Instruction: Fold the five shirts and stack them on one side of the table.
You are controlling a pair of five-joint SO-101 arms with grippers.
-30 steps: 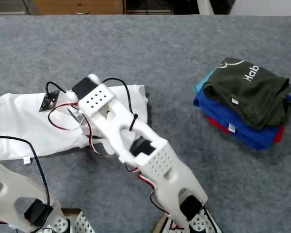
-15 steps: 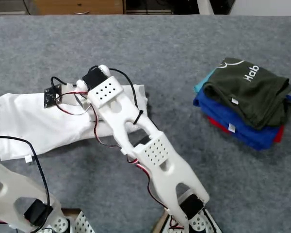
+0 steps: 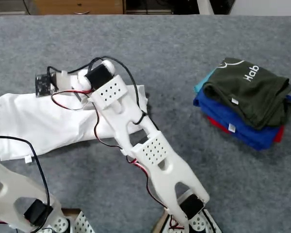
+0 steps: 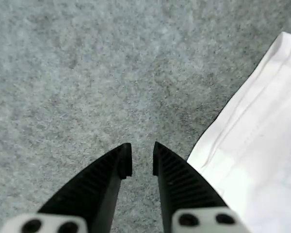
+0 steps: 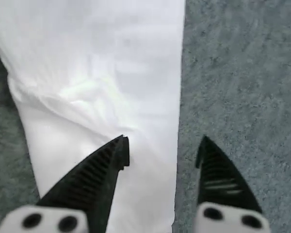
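White, softly creased shirt (image 3: 36,124) on nubbly grey table (image 3: 184,58)

The right arm (image 3: 117,104) has stretched farther out over the table (image 3: 184,58). Its wrist has slid from above the middle of the white shirt (image 3: 34,121) toward the shirt's far edge. The small circuit board (image 3: 40,83) at the wrist lay over the cloth before. It now sits at the far hem, partly above the grey table. The forearm has swung with it, uncovering more of the shirt's near right part. The right gripper (image 5: 163,143) has ended up over the shirt's edge, jaws apart, one finger above cloth and the other above the table.
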